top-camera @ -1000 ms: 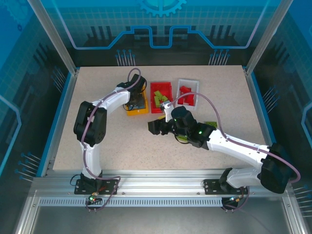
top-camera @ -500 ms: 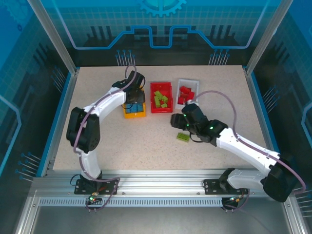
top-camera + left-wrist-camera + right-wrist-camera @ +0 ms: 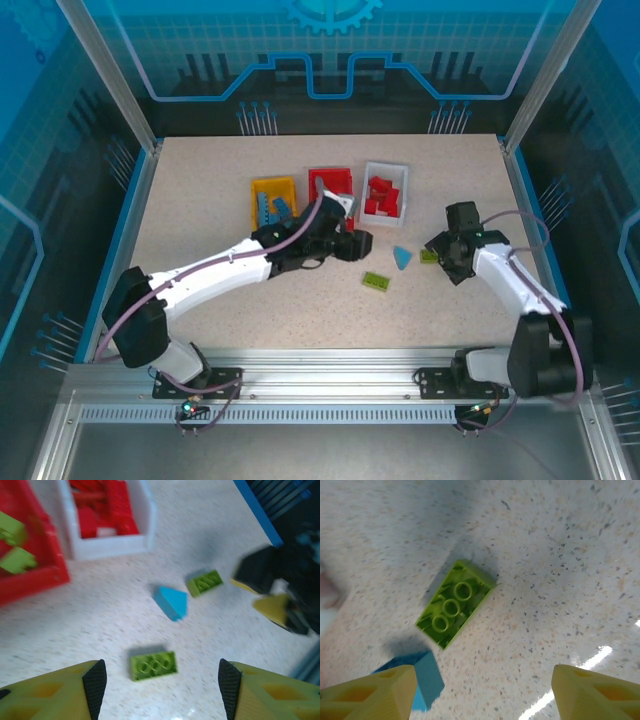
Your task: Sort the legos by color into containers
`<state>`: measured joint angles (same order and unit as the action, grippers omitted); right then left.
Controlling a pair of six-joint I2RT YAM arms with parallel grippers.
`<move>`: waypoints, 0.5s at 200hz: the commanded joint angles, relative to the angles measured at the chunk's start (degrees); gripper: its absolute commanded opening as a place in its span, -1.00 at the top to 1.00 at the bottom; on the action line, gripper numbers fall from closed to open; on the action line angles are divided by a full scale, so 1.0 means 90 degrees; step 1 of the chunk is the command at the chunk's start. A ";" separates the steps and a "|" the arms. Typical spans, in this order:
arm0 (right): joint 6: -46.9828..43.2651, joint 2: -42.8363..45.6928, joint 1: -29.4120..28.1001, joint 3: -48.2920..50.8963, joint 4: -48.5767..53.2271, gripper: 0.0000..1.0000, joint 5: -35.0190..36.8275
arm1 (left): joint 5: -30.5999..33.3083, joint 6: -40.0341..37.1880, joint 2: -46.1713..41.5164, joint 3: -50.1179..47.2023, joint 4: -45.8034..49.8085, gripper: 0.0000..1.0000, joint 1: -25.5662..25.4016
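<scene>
A lime green brick (image 3: pixel 455 604) is seen centred ahead of the right gripper's (image 3: pixel 480 682) wide-spread jaws, its long axis diagonal to their gap.

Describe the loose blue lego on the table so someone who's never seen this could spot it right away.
Find the white bin at the back of the table. Just in front of it lie three loose legos. It's the middle one, the blue triangle: its neighbours, a lime green brick and another, are rectangular.
</scene>
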<state>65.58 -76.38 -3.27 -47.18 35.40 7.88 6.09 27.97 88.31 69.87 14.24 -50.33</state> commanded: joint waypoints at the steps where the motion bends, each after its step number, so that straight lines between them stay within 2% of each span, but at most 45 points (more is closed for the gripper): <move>1: 0.0561 -0.0584 0.0255 -0.0252 -0.0318 -0.44 -0.0790 | -0.0084 0.0206 -0.0028 -0.0041 -0.0817 -0.28 -0.0372; 35: 0.0832 -0.1025 0.0278 -0.0562 -0.0644 -0.40 -0.0686 | -0.0111 0.0115 0.0084 -0.0091 -0.1055 -0.27 -0.0728; 100: 0.1047 -0.2028 0.0416 -0.0695 -0.0841 -0.32 -0.0935 | -0.0104 0.0093 0.0109 -0.0136 -0.1056 -0.25 -0.0941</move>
<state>72.84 -90.54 -1.23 -52.95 28.29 1.83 5.87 28.60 88.99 69.34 6.52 -57.98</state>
